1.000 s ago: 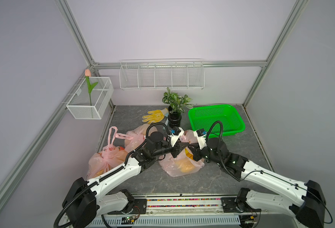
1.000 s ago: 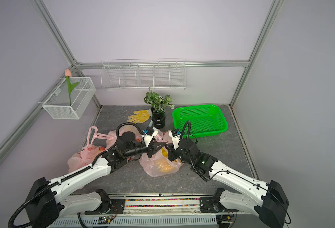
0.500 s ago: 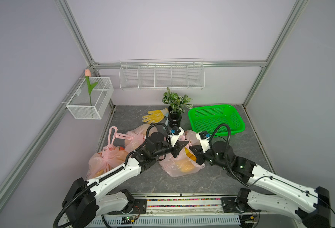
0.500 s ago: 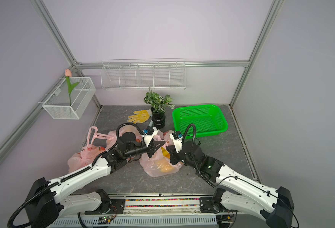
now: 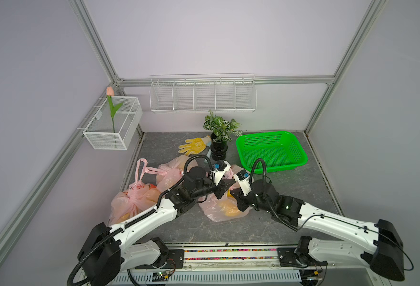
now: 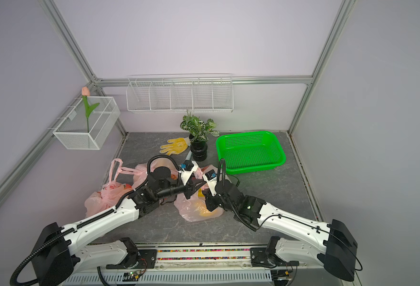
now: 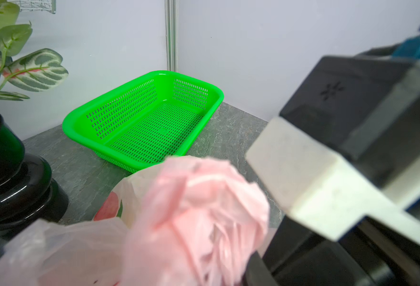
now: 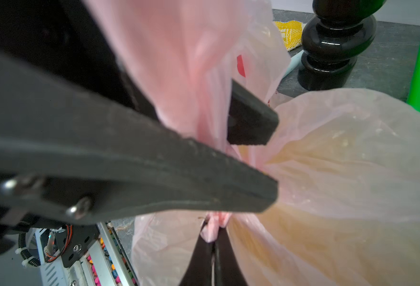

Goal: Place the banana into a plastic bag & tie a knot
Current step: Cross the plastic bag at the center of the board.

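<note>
A pink plastic bag point(image 5: 219, 210) point(image 6: 191, 210) lies mid-table, and a yellow shape inside it shows through, the banana point(image 5: 226, 205) point(image 8: 327, 173). My left gripper point(image 5: 226, 188) point(image 6: 196, 190) is over the bag's top. In the right wrist view its two black fingers point(image 8: 251, 121) sit either side of the gathered pink neck point(image 8: 191, 74), part open around it. My right gripper point(image 5: 232, 195) point(image 8: 214, 237) is shut on a thin pink strip of the bag just below. In the left wrist view the bunched plastic point(image 7: 196, 210) fills the foreground and hides the left jaws.
A green basket point(image 5: 270, 151) stands at the back right, with a potted plant point(image 5: 219, 148) and a yellow glove point(image 5: 194, 144) beside it. Two more filled pink bags point(image 5: 134, 198) point(image 5: 172, 170) lie at the left. Wire baskets hang on the left wall point(image 5: 112, 123) and back wall point(image 5: 201, 94).
The right arm drew a little to the right and came back toward the bag. The left arm has stayed over the bag's top.
</note>
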`<action>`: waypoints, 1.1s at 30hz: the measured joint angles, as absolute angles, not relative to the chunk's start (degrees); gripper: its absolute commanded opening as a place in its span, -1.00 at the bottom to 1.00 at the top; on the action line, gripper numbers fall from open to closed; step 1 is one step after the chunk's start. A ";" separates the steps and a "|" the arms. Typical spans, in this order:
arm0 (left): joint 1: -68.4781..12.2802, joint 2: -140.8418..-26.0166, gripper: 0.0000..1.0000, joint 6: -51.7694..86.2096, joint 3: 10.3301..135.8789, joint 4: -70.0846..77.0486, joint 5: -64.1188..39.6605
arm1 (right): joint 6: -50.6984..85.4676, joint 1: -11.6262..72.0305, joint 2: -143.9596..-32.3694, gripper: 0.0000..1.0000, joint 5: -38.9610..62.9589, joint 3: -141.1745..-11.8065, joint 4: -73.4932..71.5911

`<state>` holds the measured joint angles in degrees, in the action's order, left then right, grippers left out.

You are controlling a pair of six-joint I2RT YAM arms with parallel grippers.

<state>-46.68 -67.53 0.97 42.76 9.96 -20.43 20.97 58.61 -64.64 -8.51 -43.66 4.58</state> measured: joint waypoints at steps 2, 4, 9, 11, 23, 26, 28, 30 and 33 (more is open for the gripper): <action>-46.61 -67.11 -0.33 0.99 42.52 9.74 -20.40 | 20.93 58.65 -64.75 -0.86 -9.21 -43.31 3.38; -46.54 -66.28 -0.31 1.10 41.91 9.34 -20.36 | 20.75 58.65 -64.73 -0.86 -9.87 -42.78 1.98; -46.50 -64.49 -0.29 1.13 40.69 7.01 -19.31 | 19.86 58.67 -64.42 -0.83 -10.22 -40.69 -1.37; -46.50 -64.03 -0.31 1.15 40.32 6.46 -19.03 | 19.46 58.78 -64.12 -0.83 -10.02 -39.92 -2.17; -46.52 -64.10 -0.73 1.89 40.01 5.26 -19.20 | 16.25 62.70 -61.91 -0.81 -8.99 -37.80 -5.48; -46.50 -64.16 -0.88 2.17 40.01 5.30 -20.08 | 16.01 62.74 -62.89 -0.80 -9.87 -37.80 -5.91; -46.50 -64.16 -0.97 2.35 40.01 5.30 -20.73 | 15.81 62.74 -63.90 -0.74 -10.61 -37.82 -6.17; -46.50 -64.16 -1.00 2.42 40.01 5.43 -21.23 | 15.35 62.74 -64.62 -0.64 -10.96 -37.85 -6.20; -46.50 -63.99 -1.00 2.39 40.01 5.80 -21.47 | 14.15 62.72 -64.40 -0.42 -11.05 -38.04 -5.28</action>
